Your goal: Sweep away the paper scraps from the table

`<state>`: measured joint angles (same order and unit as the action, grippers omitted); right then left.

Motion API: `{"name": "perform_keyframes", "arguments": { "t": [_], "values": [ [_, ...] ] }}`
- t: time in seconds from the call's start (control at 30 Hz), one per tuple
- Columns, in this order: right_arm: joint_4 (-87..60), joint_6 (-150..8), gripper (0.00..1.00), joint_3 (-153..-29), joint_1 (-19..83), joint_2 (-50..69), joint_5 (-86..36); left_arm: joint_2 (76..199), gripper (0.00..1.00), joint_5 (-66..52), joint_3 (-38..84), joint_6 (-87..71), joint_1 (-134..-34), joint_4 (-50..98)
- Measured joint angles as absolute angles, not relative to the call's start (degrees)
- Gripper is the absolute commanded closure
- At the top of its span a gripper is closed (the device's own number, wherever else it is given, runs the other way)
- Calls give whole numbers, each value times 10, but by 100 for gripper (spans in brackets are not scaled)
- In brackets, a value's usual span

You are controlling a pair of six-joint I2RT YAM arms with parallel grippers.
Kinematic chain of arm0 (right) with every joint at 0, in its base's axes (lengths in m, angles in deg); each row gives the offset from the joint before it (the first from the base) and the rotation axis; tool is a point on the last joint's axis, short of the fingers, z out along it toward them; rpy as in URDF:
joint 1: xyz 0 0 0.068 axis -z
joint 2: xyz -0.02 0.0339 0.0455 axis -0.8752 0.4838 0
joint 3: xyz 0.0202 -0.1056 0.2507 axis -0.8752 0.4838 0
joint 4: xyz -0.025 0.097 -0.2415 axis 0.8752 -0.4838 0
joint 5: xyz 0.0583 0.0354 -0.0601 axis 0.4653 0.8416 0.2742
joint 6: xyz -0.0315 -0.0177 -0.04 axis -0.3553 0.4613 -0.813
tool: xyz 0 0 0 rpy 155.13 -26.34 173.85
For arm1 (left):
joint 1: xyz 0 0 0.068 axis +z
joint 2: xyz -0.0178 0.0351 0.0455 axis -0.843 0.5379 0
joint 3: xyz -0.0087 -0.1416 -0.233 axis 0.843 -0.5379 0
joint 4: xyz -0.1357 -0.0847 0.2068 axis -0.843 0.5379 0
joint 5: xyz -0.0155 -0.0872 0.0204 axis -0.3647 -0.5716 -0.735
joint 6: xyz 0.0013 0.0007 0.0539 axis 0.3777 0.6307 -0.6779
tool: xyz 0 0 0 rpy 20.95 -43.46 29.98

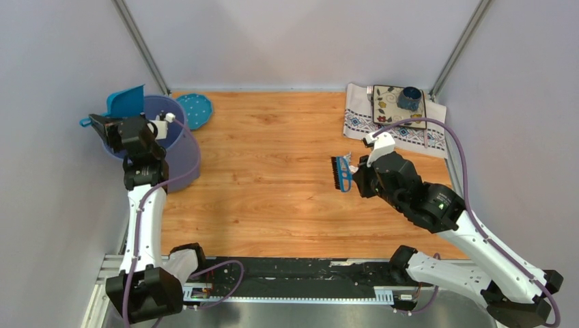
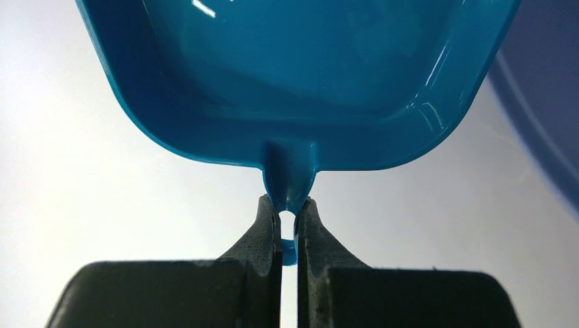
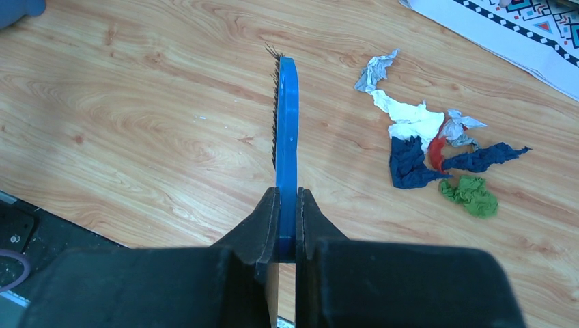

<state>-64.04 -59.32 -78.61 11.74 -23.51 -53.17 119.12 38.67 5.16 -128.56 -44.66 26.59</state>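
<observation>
The paper scraps [image 3: 416, 133] lie in a loose heap on the table [image 3: 136, 102]: white-grey, dark blue [image 3: 410, 164], red and green [image 3: 471, 195] bits. My right gripper [image 3: 287, 198] is shut on a blue brush [image 3: 287, 123], which hangs edge-on above the wood, left of the heap and apart from it. In the top view that gripper [image 1: 358, 179] and brush [image 1: 340, 173] cover most of the scraps. My left gripper [image 2: 288, 205] is shut on the thin handle of a blue dustpan [image 2: 293, 75]. It holds the dustpan [image 1: 126, 102] tilted over a purple bin [image 1: 179, 147].
A round blue lid [image 1: 194, 109] lies behind the bin. A patterned white cloth [image 1: 358, 119] at the back right carries a mat and a dark blue cup [image 1: 410, 98]. The black rail [image 1: 293, 273] runs along the near edge, with grey walls on three sides.
</observation>
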Motion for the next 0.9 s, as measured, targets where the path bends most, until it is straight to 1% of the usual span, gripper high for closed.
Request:
{"name": "perform_keyframes", "arguments": {
  "t": [0.23,0.3,0.33,0.47,0.53,0.57,0.63,0.73,0.9],
  "values": [
    [-640,-600,100,-787,117,-234,-535,1196,100,384,66,-1323,-447,195],
    [-641,-606,100,-792,120,-229,-550,1214,100,381,111,-1303,-447,199],
    [-641,-612,100,-795,124,-225,-557,1228,100,378,147,-1276,-446,212],
    [-652,-635,100,-826,195,-191,-576,1303,100,313,422,-1079,-447,417],
    [-658,-648,100,-843,250,-171,-579,1295,100,278,487,-994,-450,477],
    [-659,-657,100,-849,276,-161,-583,1278,100,265,485,-965,-450,490],
    [-661,-673,100,-859,320,-138,-589,1233,100,245,442,-914,-451,516],
    [-659,-698,100,-865,348,-106,-580,1196,100,198,398,-845,-451,595],
    [-649,-746,100,-906,354,-2,-561,1242,100,66,430,-709,-464,748]
  ]
}}
